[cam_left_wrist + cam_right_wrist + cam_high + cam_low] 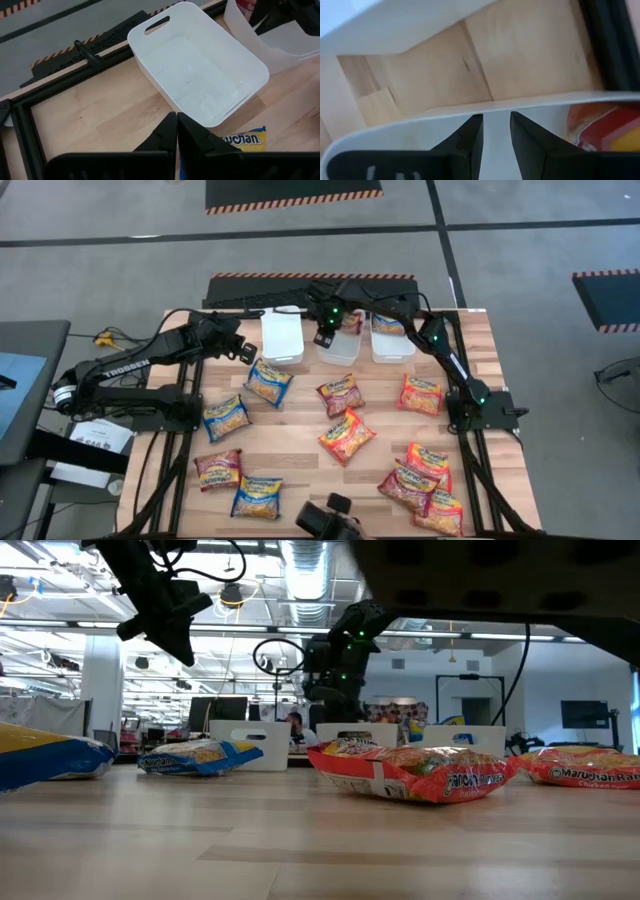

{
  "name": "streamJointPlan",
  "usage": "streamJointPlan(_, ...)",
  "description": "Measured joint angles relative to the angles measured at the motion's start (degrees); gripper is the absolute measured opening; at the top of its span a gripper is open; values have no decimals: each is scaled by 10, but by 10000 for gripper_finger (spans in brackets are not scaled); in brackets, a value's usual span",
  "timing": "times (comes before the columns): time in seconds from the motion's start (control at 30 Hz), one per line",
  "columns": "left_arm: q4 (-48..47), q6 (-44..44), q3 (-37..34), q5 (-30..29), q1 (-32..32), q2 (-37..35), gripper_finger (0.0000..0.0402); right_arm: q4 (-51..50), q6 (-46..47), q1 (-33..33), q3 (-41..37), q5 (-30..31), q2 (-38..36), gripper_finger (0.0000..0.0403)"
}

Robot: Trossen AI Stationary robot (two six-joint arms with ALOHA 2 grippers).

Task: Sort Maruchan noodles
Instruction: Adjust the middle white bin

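Note:
Several Maruchan noodle packets lie flat on the wooden table: blue ones (268, 382) (226, 417) (257, 497), maroon ones (340, 394) (217, 469), and orange ones (347, 435) (421, 394). My left gripper (245, 352) is shut and empty. It hovers above the table beside the left white bin (200, 70), over a blue packet (245, 140). My right gripper (496, 125) is open by a narrow gap and empty. It hangs over the middle white bin (340, 345), where a red packet (605, 130) lies.
Three white bins stand in a row at the far edge; the left one (282, 337) is empty, and the right one (392, 337) holds something. More packets are clustered at the near right (415, 480). A dark camera mount (330, 520) sits at the near edge.

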Motion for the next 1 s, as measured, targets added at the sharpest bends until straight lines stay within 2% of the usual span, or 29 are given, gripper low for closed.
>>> streamJointPlan(0.2,0,0,0,0,0,0,0,5,1,3,0,20,0,123)
streamJointPlan(0.5,0,0,0,0,0,0,0,-104,22,-6,2,32,-21,123)
streamJointPlan(0.8,0,0,0,0,0,0,0,-187,29,-7,19,87,-66,123)
streamJointPlan(1.0,0,0,0,0,0,0,0,-240,33,-40,20,103,-79,123)
